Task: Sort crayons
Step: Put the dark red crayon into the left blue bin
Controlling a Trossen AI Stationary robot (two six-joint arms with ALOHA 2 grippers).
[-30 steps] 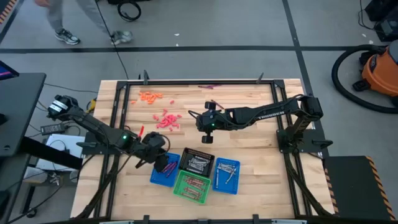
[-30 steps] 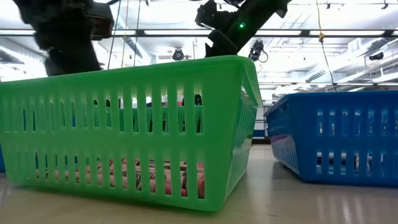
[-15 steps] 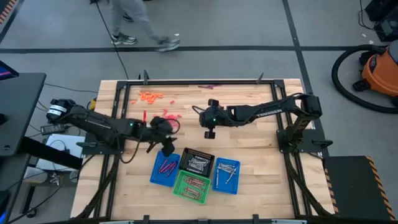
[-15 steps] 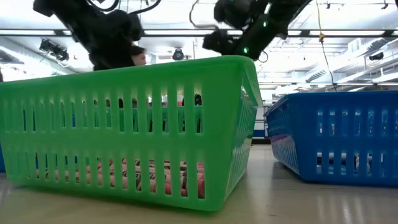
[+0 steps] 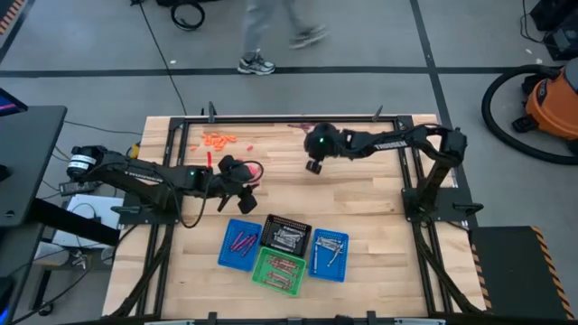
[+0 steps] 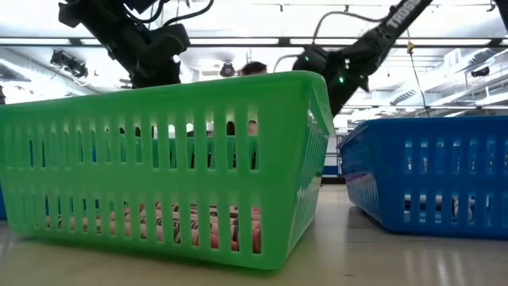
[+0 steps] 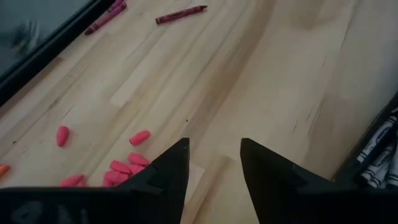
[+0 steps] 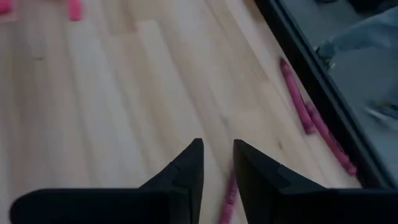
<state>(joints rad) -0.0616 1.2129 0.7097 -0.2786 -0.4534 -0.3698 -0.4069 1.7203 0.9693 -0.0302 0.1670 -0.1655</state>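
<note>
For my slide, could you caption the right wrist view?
Open right gripper above maroon crayons along the table's edge.

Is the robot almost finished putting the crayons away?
Not yet. Some crayons already lie in the blue basket, black basket and green basket. Both grippers are open and empty: the left gripper by the pink pieces, the right gripper near the maroon crayons, which still need sorting.

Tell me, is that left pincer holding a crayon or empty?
Empty. The left pincer has its two fingers apart with only bare wood between them; pink eraser caps lie on the table beside it.
</note>
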